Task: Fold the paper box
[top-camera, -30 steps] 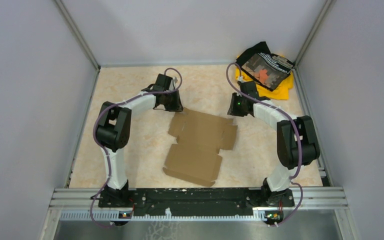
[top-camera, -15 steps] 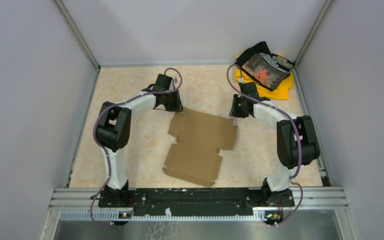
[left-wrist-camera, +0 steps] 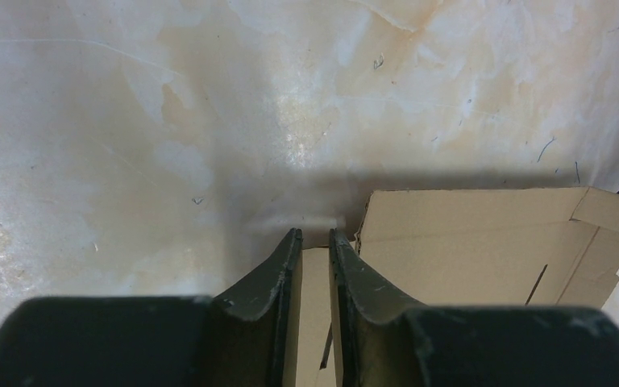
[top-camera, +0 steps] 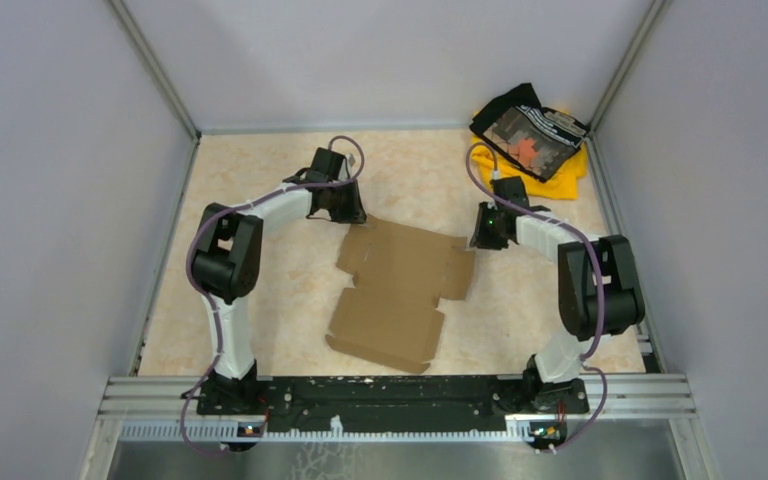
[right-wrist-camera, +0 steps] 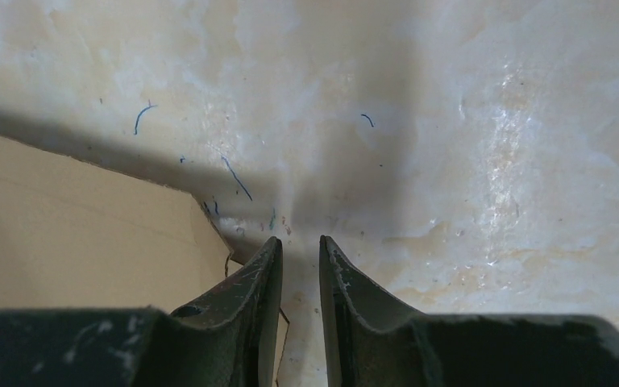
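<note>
The paper box (top-camera: 400,290) lies flat and unfolded on the table's middle, plain brown cardboard with flaps and tabs. My left gripper (top-camera: 346,212) hovers low at its far left corner; in the left wrist view the gripper (left-wrist-camera: 314,235) has its jaws a narrow gap apart, empty, over a flap of the box (left-wrist-camera: 467,242). My right gripper (top-camera: 482,238) is low beside the far right corner. In the right wrist view the gripper (right-wrist-camera: 300,242) is narrowly open and empty over bare table, with the box edge (right-wrist-camera: 72,234) just to its left.
A yellow and black cloth pile (top-camera: 532,140) lies at the far right corner. Grey walls close in the table on the left, back and right. The metal rail (top-camera: 400,395) with the arm bases runs along the near edge.
My right gripper has moved nearer and slightly right, down to the box's far right corner. The left arm and the box have not moved.
</note>
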{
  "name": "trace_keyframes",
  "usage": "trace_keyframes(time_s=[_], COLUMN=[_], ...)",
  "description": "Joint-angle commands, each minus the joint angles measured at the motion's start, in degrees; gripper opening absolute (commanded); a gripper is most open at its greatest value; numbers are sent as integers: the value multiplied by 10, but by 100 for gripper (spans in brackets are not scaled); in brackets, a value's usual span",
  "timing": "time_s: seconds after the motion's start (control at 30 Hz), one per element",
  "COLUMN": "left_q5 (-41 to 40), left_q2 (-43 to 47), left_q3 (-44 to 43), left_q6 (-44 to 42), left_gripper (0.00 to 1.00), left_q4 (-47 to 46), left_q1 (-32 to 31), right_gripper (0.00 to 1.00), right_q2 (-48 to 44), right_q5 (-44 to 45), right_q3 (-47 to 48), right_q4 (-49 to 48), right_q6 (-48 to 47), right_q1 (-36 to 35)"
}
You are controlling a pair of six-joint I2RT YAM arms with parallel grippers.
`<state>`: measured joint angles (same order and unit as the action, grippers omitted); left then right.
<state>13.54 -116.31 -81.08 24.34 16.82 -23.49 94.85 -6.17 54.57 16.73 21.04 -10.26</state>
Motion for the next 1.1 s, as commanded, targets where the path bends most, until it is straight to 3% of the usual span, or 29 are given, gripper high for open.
trace_keyframes(time_s=[0.0,0.2,1.07], left_q5=[1,6,13], left_q2=[9,6,-1], left_q3=[-11,-18,-37], left_q6=[-4,-3,4], left_gripper=[25,30,26], left_q4=[-1,-1,3], left_q1=[-3,-3,-18], right_gripper=[24,24,24], right_q2=[-19,-11,20], right_q5=[-23,-35,-21], right_q3=[0,18,67], right_q4=[-36,-32,-18], right_q6=[-1,-3,5], right_q1=[-1,-6,-58])
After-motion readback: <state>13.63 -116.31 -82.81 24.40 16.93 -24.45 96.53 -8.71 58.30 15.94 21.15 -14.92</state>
